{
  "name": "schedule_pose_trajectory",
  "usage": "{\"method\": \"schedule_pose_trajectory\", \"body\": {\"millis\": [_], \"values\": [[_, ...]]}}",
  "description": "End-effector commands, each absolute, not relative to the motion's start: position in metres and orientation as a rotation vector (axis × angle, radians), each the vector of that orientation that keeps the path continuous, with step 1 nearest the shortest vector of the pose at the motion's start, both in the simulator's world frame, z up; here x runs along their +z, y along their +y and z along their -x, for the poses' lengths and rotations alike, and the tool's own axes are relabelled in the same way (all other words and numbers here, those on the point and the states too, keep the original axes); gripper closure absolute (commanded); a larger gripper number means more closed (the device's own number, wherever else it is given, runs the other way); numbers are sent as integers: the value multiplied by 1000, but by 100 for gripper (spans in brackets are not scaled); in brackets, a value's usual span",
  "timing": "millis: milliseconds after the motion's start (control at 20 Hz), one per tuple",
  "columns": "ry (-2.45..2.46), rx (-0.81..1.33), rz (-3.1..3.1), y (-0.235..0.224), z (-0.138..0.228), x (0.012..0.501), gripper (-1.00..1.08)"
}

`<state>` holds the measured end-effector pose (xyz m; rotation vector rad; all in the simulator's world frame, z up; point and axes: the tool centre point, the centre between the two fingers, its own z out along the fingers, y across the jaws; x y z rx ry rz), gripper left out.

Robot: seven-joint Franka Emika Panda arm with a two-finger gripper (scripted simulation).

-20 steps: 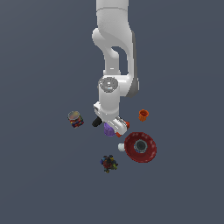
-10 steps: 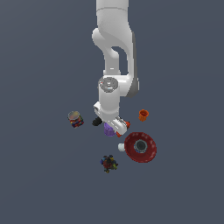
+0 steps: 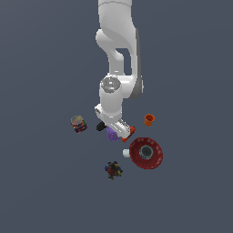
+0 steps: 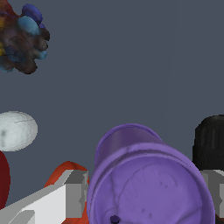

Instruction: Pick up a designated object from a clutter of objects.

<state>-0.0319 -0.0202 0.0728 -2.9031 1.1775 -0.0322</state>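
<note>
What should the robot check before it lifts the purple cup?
1. Right cup between the fingers: ok. The purple cup fills the lower middle of the wrist view.
2. A finger on each side: ok. One finger shows on one side of the cup, the other at the far edge.
3. Fingers squeezing the cup: cannot tell.
4. Orange cup out of the way: ok, it stands apart.
5. Power drill close by: not ok, its orange body sits right behind a finger.
6. White object clear: ok.
</note>
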Motion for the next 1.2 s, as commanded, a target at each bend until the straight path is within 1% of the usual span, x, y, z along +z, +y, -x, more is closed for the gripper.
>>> {"method": "schedule_pose_trajectory", "body": {"millis": [0,400,1150], "values": [[1178,-34,2902,-28,32,83,108],[1178,-27,2903,-66,38,137,108],[1179,-10,2906,-166,48,277,108]]}}
